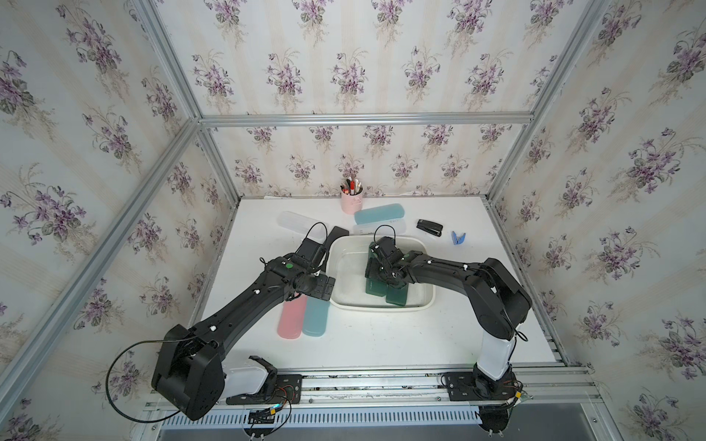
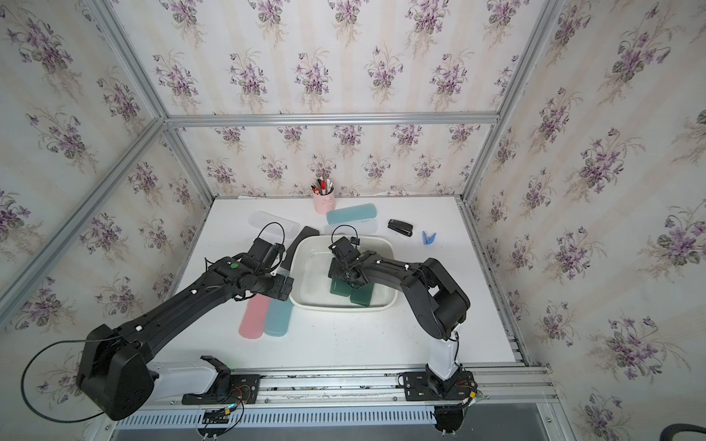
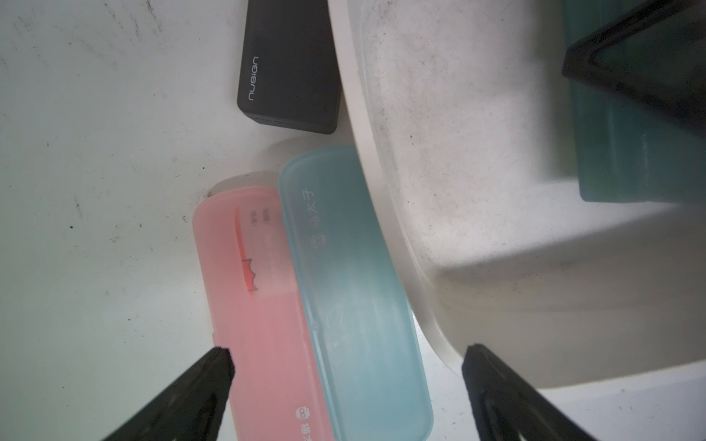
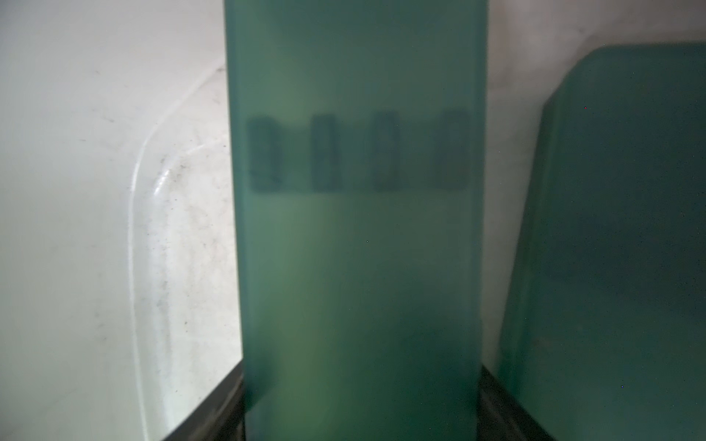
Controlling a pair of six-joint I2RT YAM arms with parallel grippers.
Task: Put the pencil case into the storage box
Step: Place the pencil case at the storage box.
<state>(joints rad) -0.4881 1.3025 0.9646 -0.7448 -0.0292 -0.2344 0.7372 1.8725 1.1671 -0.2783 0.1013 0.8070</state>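
Our right gripper (image 4: 361,385) clamps the green pencil case (image 4: 355,248) inside the storage box (image 4: 57,191) (a second case (image 4: 611,229) lies there too); our left gripper (image 3: 348,351), jaws spread, hangs beside the box.

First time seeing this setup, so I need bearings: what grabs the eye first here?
The white storage box mid-table, where the right hand grips a dark green pencil case beside a second dark green case. Next, the pink pencil case and light blue pencil case lying side by side on the table just left of the box, under the open left hand.
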